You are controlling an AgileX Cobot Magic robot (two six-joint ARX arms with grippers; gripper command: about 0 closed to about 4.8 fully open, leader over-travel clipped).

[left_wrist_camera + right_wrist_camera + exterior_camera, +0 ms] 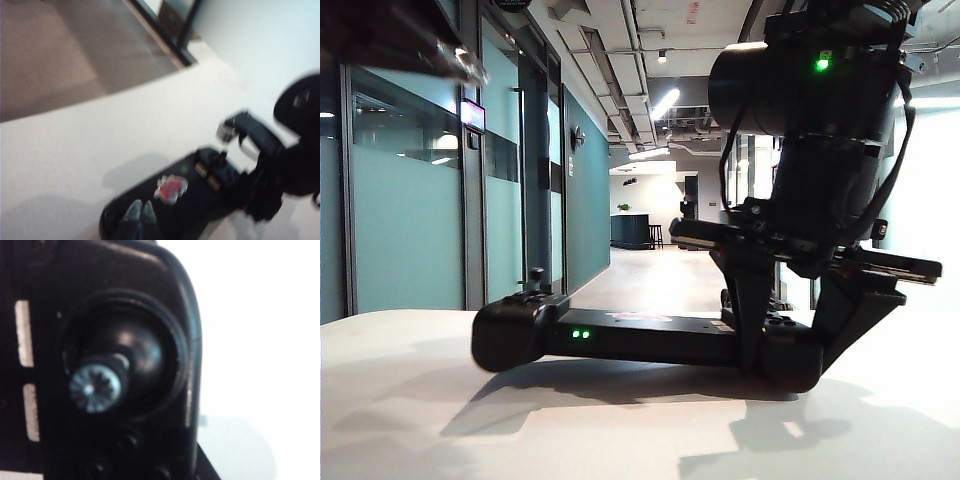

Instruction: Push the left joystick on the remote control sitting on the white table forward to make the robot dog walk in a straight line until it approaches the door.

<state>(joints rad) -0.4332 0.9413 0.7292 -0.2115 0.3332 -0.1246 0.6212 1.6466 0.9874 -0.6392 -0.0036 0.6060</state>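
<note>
White table (400, 400): carries remote control (640, 338), tilted across the middle, left end raised. Left joystick (536, 276): upright on controller's left end, untouched. Left gripper (139, 212): above that left end, fingertips together, gripping nothing. Right gripper (800, 315): straddling controller's right end by the right thumbstick (97, 386); jaws part-open; contact cannot be told.

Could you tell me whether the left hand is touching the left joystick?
Apart. Exterior view: the left joystick stands free, the left hand high above it; the right hand straddles the remote control's other end.
</note>
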